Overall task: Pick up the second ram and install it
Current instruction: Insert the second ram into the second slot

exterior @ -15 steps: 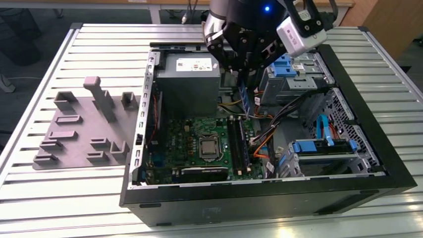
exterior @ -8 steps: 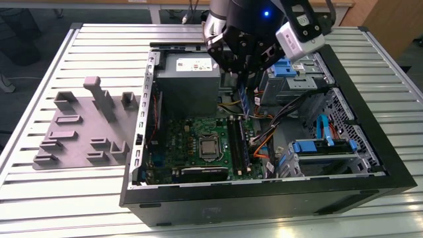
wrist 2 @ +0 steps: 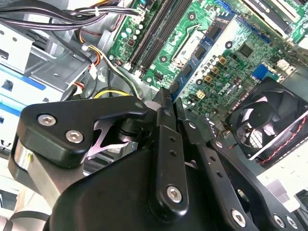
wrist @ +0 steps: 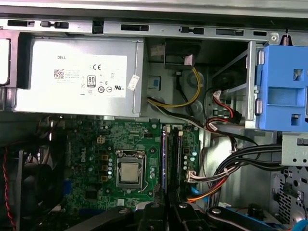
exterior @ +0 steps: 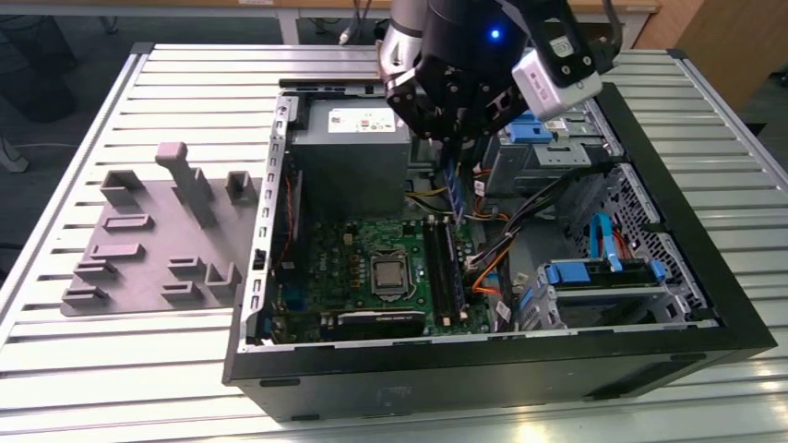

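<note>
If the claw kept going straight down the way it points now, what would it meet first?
Most likely the black memory slots on the motherboard: the claw hangs above them holding the second ram on edge, which would touch first. Exact alignment is unclear.

second ram, slim blue-green board stick, held on edge and roughly level, long axis parallel to the slots, inside the open case, above the black memory slots, lower edge near the slots, contact unclear

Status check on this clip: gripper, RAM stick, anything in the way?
Gripper shut on RAM stick, held upright above the memory slots. Not seated yet. Cables close beside.
</note>
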Tool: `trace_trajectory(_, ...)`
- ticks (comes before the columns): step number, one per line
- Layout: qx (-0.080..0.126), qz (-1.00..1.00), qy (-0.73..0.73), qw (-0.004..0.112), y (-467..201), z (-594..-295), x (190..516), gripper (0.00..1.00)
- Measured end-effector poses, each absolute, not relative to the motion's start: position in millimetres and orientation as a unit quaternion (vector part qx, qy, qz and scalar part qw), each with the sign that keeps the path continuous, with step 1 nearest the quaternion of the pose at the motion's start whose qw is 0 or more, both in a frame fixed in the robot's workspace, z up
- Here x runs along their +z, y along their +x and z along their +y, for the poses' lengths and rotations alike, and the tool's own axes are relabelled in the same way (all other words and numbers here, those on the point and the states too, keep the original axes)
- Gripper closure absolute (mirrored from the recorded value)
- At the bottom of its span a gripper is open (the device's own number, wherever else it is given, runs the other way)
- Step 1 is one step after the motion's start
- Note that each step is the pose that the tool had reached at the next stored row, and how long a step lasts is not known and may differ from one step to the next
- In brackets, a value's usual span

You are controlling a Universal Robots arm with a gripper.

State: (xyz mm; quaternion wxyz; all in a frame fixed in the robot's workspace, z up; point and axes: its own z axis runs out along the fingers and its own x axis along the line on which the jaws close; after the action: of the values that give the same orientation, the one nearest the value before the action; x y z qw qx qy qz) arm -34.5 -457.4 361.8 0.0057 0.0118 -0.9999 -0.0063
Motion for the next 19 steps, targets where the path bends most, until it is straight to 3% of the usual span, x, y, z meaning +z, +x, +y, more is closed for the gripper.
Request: trace_trajectory(19,-0.007,-1.0,0.012,0.006,-34.2,-457.4,351.9,0.86)
